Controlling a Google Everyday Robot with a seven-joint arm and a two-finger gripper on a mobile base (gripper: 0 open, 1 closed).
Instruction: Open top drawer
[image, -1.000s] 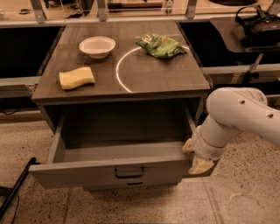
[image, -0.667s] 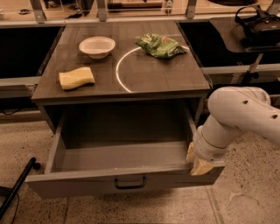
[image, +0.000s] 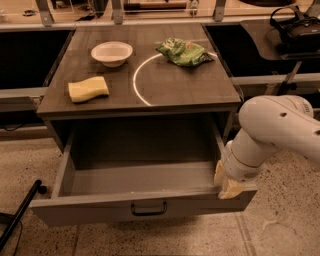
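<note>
The top drawer (image: 100, 210) of the grey wood-grain cabinet stands pulled far out, its deep box empty. Its small black bar handle (image: 149, 209) sits at the centre of the front. My gripper (image: 226, 184) is at the drawer's right front corner, at the end of the white arm (image: 280, 125) that comes in from the right. Its fingers straddle the top edge of the front panel. The lower drawers are hidden below the open one.
On the cabinet top (image: 190, 90) lie a white bowl (image: 112, 52), a yellow sponge (image: 88, 89) and a green chip bag (image: 184, 52), with a white arc marked between them. A black rod (image: 20, 212) leans at the lower left on the speckled floor. A side table (image: 280, 35) with a headset stands upper right.
The drawer had slid further out toward the camera, and since then it and my gripper have hardly moved.
</note>
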